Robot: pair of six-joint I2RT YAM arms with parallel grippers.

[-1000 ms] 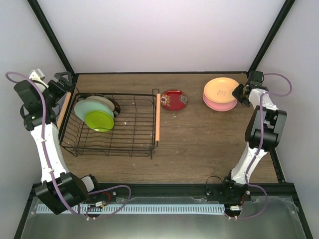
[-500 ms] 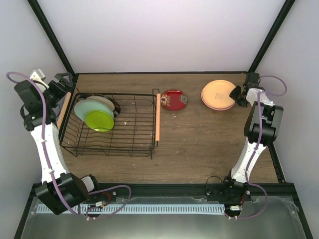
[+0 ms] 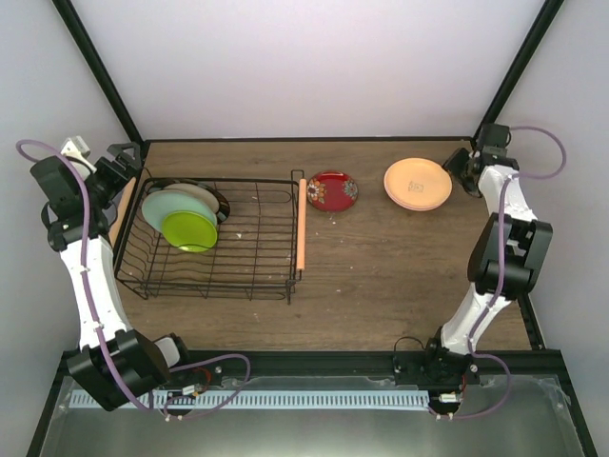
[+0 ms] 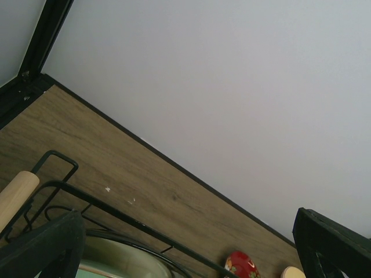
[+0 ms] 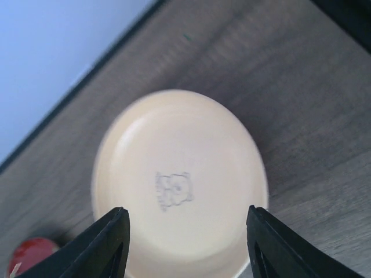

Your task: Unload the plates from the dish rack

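Observation:
The black wire dish rack (image 3: 257, 276) stands at the left with three plates on edge at its back left: lime green (image 3: 189, 231), pale mint (image 3: 167, 209) and dark-rimmed beige (image 3: 203, 195). On the table lie a dark red patterned plate (image 3: 332, 190) and a yellow-orange plate (image 3: 418, 183) stacked on a pink one (image 3: 417, 208). My right gripper (image 3: 461, 168) stands open just right of that stack, its jaws wide around nothing. In the right wrist view the yellow-orange plate (image 5: 179, 185) lies beyond the open gripper (image 5: 186, 211). My left gripper (image 3: 128, 164) hovers open at the rack's back left corner.
The rack has wooden rod handles, one on the right side (image 3: 301, 227) and one by my left gripper (image 4: 17, 194). The left wrist view shows the rack's top wire (image 4: 116, 211), the beige plate (image 4: 116, 255) and the red plate (image 4: 240, 266). Black frame posts stand at the back corners.
My right gripper has opened, let go of the yellow-orange plate onto the pink one, and risen. The left arm has hardly moved.

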